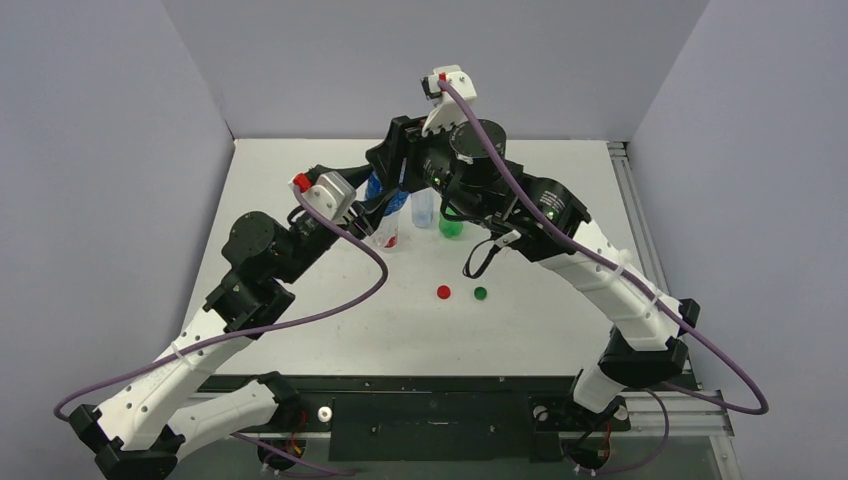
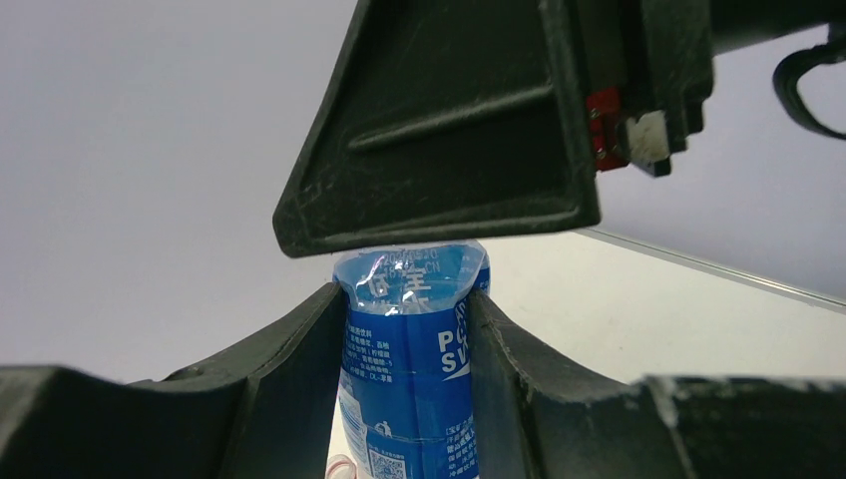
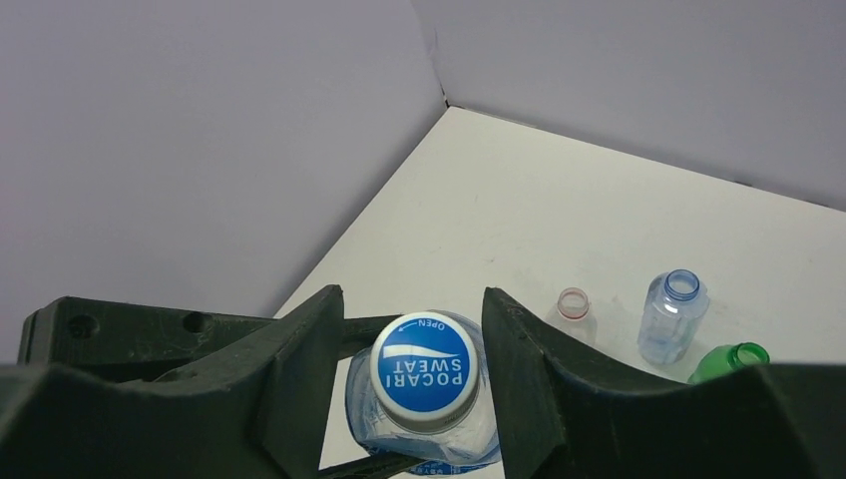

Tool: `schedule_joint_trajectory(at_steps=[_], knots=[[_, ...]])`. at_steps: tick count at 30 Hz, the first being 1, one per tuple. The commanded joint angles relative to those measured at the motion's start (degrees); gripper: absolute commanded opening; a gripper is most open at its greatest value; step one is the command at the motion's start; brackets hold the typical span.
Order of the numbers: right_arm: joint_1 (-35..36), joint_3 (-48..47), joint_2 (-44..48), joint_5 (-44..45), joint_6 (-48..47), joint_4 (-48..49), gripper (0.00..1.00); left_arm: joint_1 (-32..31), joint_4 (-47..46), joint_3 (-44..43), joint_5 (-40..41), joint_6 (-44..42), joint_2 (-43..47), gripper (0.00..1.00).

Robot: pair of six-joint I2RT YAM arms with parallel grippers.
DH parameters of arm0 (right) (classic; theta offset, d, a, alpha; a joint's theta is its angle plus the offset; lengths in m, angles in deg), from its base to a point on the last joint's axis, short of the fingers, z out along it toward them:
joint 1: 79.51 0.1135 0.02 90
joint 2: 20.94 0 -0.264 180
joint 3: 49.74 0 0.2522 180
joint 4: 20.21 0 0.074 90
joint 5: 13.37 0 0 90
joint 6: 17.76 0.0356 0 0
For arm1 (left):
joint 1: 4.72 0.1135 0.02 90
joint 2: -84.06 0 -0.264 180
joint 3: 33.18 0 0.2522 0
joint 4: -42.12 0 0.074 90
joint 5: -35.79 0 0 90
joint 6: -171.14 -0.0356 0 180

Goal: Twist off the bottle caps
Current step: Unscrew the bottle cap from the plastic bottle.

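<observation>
two loose caps, a red cap (image 1: pixel 443 291) and a green cap (image 1: pixel 480 293), lie as small flat discs on the white counter (image 1: pixel 520 330); only the top view shows them. farther back stand three plastic bottles. all are open-necked: the red-ringed bottle (image 3: pixel 574 304), the ribbed clear bottle (image 3: pixel 673 314) and the green bottle (image 3: pixel 733 357). the left end effector (image 2: pixel 404 294) is clenched on the blue-label bottle (image 2: pixel 409 369), whose film is crinkled. the right end effector (image 3: pixel 411 299) brackets its round blue-white cap (image 3: pixel 424 364) from above, unclamped, a slit showing on one side.

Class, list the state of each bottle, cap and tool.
Blue-label bottle: capped, clamped by left tool.
Blue cap: on its bottle.
Red-label bottle: uncapped.
Ribbed bottle: uncapped.
Green bottle: uncapped.
Red cap: loose on table.
Green cap: loose on table.
Right tool: open astride blue cap.
</observation>
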Motion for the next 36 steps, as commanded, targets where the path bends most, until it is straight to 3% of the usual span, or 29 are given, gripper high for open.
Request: schedule_joint_trajectory(at_steps=[1, 5, 7, 10, 13, 18, 27, 30, 36], knots=[[0.39, 0.07, -0.21, 3.25, 0.48, 2.97, 0.49, 0.06, -3.76, -0.07, 1.45, -0.58, 0.80, 0.00], [0.45, 2.34, 1.24, 3.60, 0.30, 5.93, 0.29, 0.08, -3.24, -0.01, 1.19, -0.37, 0.95, 0.00], [0.52, 3.41, 1.85, 3.41, 0.01, 7.18, 0.27, 0.08, -3.15, 0.16, 1.16, -0.29, 1.08, 0.00], [0.55, 3.35, 2.08, 3.66, -0.64, 7.56, 0.28, 0.09, -3.01, 0.43, 1.03, -0.12, 1.22, 0.00], [0.50, 3.42, 2.49, 3.60, -1.26, 7.92, 0.40, 0.01, -2.99, 0.54, 0.92, 0.27, 1.14, 0.00], [0.54, 3.76, 3.01, 3.47, -1.79, 8.25, 0.42, 0.05, -3.02, 0.36, 0.90, 0.57, 0.99, 0.00], [0.46, 4.27, 2.76, 1.19, -1.36, 7.85, 0.15, 0.02, -2.70, -0.29, 0.15, 1.35, 0.96, 0.00], [0.42, 4.28, 2.69, 0.92, -1.78, 7.92, 0.00, 0.05, -2.39, -0.55, -0.55, 1.97, 0.95, 0.00], [-0.03, 3.76, 3.34, -3.86, -4.77, 7.83, 0.00, 0.18, -1.22, -2.25, -5.51, 6.18, 0.99, 0.00]])
